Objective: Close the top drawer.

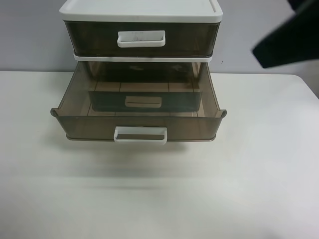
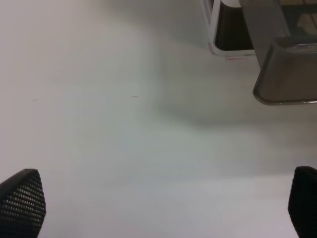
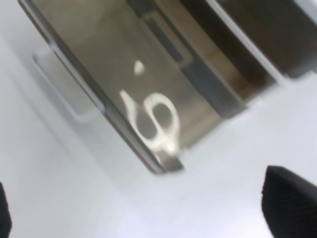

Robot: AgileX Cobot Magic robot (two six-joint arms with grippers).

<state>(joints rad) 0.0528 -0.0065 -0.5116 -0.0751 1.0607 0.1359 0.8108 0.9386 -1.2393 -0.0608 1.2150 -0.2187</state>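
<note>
Bare white tabletop (image 1: 159, 199) is seen in the foreground of the exterior high view. Behind it, a smoky brown see-through drawer (image 1: 84, 127) is shown pulled well out of a small white-framed cabinet (image 1: 142, 59), its clean white loop handle (image 1: 140, 135) facing the camera. Through its clear floor, a lower drawer's handle (image 1: 143, 102) can be made out. Above the drawer that is pulled out, the top drawer (image 1: 89, 37) is seen pushed in, directly under the cabinet's white lid (image 1: 139, 12). Faint grey scuffs can be picked out on its white handle (image 1: 141, 39). A dark part of the arm (image 1: 289, 35) at the exterior high view's right is seen in the air against the grey wall, well apart from the cabinet.

In the left wrist view, the left gripper (image 2: 163, 203) is shown spread wide above the table, with only its two dark textured fingertips (image 2: 22, 203) visible at the frame's edges and nothing held between them. One corner of the pulled-out drawer (image 2: 290, 74) and part of the cabinet's base (image 2: 233, 37) are seen beyond it.

In the blurred right wrist view, the right gripper (image 3: 148, 208) is likewise shown wide apart and holding nothing, over the table beside the pulled-out drawer (image 3: 124, 54). A pale glare is seen on the brown plastic.
</note>
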